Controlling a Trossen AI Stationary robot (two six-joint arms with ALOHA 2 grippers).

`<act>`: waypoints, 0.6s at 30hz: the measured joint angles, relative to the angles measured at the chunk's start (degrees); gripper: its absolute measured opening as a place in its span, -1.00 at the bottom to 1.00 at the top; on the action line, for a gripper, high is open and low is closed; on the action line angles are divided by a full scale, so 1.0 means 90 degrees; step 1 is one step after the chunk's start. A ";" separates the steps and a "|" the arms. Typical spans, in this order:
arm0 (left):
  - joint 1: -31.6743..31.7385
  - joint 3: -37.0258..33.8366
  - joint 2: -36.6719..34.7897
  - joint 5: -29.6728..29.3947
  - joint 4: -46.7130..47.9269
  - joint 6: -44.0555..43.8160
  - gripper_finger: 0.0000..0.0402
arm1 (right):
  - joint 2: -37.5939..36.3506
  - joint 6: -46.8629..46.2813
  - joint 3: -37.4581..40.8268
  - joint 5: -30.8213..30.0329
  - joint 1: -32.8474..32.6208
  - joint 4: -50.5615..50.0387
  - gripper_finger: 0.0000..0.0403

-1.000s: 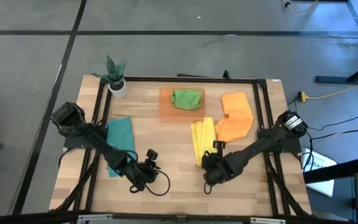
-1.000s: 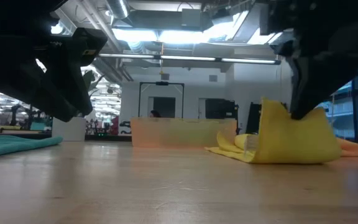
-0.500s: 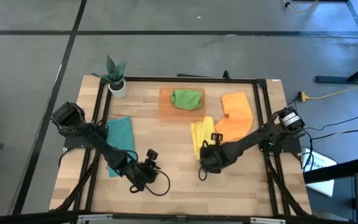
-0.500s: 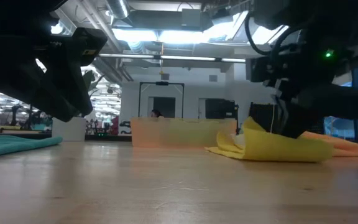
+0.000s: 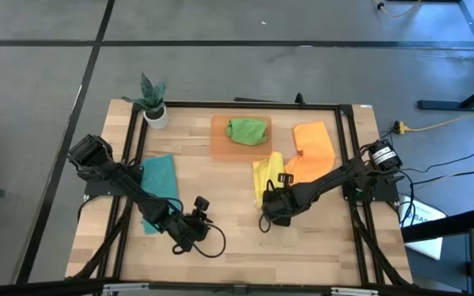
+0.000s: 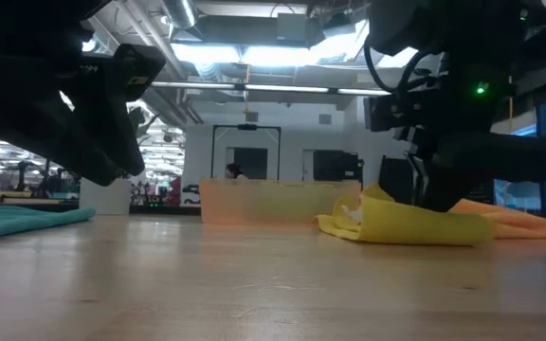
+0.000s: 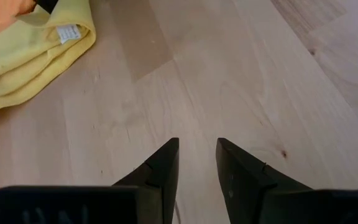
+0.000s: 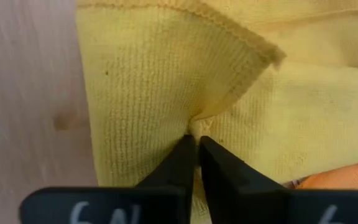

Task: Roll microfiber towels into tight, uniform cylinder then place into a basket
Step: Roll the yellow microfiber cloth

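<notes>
One yellow towel (image 5: 267,176) lies lengthwise front-to-back, pinched by the right claw (image 8: 196,146); left claw (image 7: 197,163) narrow.

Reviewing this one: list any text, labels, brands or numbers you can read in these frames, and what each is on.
Nothing here reads clearly.
Pale handwritten marks on the dark bar at the base of the right gripper, which pinches the yellow towel: cropped, cannot be read.
White tag sewn on the yellow towel, in the left wrist view: print too small to read.
</notes>
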State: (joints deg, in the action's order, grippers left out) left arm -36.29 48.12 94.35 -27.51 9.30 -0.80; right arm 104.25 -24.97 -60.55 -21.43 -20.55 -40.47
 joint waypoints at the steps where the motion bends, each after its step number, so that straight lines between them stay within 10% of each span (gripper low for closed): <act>1: 0.0000 0.0000 0.0000 0.0000 0.0000 -0.0002 -0.51 | 0.0000 -0.0001 0.0000 0.0008 0.0022 0.0000 -0.81; 18: 0.0000 0.0000 0.0000 0.0000 0.0007 -0.0002 -0.51 | -0.0002 0.0292 -0.0744 -0.0272 0.0270 -0.0490 -0.08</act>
State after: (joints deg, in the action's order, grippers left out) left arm -36.29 48.12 94.35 -27.51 9.37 -0.82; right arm 104.22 -22.35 -67.25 -23.88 -18.12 -44.88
